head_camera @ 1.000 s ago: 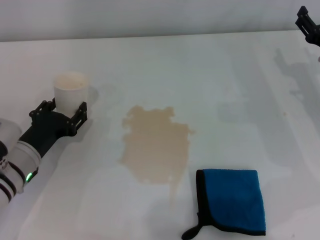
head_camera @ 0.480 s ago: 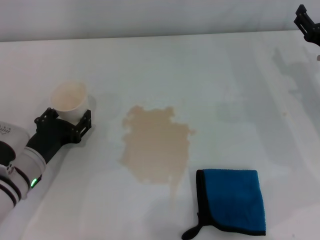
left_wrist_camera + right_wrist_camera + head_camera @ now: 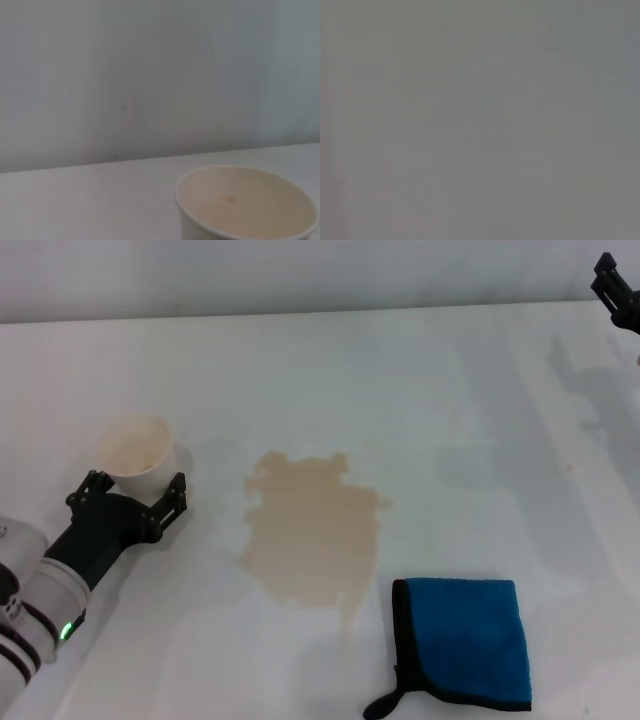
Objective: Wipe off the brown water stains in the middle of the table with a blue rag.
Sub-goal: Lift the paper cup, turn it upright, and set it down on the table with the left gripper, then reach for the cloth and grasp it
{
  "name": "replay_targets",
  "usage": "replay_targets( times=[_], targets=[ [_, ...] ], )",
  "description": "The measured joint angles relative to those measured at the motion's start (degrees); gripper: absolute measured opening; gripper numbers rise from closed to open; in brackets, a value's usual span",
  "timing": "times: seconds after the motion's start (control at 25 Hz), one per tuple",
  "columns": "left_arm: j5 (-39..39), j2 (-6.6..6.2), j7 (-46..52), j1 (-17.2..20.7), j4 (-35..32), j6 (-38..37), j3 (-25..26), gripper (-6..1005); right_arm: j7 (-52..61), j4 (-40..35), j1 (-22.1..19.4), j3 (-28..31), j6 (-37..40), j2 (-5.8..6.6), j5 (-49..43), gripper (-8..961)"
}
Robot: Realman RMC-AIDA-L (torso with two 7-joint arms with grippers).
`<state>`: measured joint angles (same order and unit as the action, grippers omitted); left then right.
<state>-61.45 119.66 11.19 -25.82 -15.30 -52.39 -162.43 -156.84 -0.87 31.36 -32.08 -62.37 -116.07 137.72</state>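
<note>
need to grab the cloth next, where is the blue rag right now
In the head view the blue rag lies flat on the table, near front right, just right of the brown water stains.

tan stains (image 3: pixel 312 536), folded blue rag (image 3: pixel 465 641) beside

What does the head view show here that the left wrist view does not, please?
Only the head view shows the brown water stains in the middle of the table, the blue rag lying untouched near their drip tail, the left gripper around the white paper cup, and the right gripper parked at the far right edge. The left wrist view shows more closely the inside of the cup, which looks empty with a small brownish speck, and the grey wall behind the table. Both share the cup and the white tabletop.
</note>
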Motion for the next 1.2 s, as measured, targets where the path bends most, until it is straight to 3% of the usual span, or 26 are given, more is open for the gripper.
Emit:
replay_targets(
  times=[0.08, 0.28, 0.52, 0.92, 1.2],
  targets=[
    [0.0, 0.02, 0.0, 0.3, 0.0, -0.1, 0.0, 701, 0.3, 0.0, 0.0, 0.0, -0.3, 0.02, 0.0, 871],
    [0.0, 0.0, 0.0, 1.1, -0.1, -1.0, -0.2, 849, 0.5, 0.0, -0.2, -0.4, -0.5, 0.08, 0.0, 871],
    [0.0, -0.03, 0.0, 2.8, -0.9, -2.4, -0.2, 893, 0.5, -0.2, -0.6, -0.6, -0.6, 0.17, 0.0, 871],
    [0.0, -0.02, 0.1, 5.6, -1.7, -3.3, -0.2, 892, 0.5, -0.6, -0.7, -0.6, -0.6, 0.3, 0.0, 869],
    [0.0, -0.21, 0.4, 11.1, -3.5, -10.5, -0.3, 893, 0.5, -0.7, -0.6, -0.3, -0.3, 0.33, 0.1, 867]
  ],
)
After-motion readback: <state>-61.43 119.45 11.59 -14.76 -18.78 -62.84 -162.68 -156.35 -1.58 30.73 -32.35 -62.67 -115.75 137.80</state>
